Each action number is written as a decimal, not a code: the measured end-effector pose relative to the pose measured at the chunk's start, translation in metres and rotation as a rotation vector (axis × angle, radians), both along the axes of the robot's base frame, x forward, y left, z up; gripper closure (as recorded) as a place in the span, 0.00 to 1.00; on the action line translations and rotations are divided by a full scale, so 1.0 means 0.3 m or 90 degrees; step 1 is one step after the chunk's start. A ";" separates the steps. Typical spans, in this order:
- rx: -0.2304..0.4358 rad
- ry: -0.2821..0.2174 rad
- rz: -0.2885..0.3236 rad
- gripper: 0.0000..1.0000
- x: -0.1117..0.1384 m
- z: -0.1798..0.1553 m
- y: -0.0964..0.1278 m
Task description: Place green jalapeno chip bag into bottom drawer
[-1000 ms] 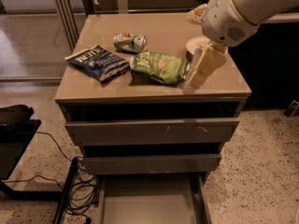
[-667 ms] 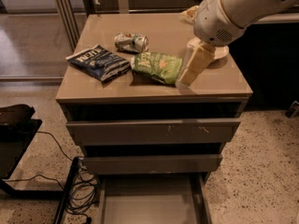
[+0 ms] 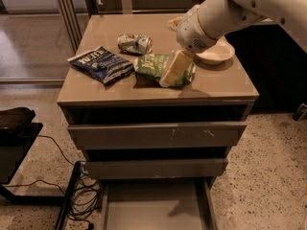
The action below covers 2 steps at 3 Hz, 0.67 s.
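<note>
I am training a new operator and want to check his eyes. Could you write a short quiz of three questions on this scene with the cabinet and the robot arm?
1. Which thing is the gripper over? A) the crushed can B) the green jalapeno chip bag C) the white bowl
2. True or false: the bottom drawer is pulled open and nothing shows inside it.
3. Fill in: to the left of the green bag, near the cabinet top's left edge, lies the ____.

Key: 1 B. 2 True. 3 dark blue chip bag.
</note>
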State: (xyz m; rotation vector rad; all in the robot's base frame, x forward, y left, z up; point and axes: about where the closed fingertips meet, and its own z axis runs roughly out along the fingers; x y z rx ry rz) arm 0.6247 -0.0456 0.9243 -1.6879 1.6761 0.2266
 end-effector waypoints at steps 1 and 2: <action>-0.018 0.020 -0.008 0.00 0.060 -0.111 0.033; -0.042 0.049 -0.011 0.00 0.095 -0.225 0.052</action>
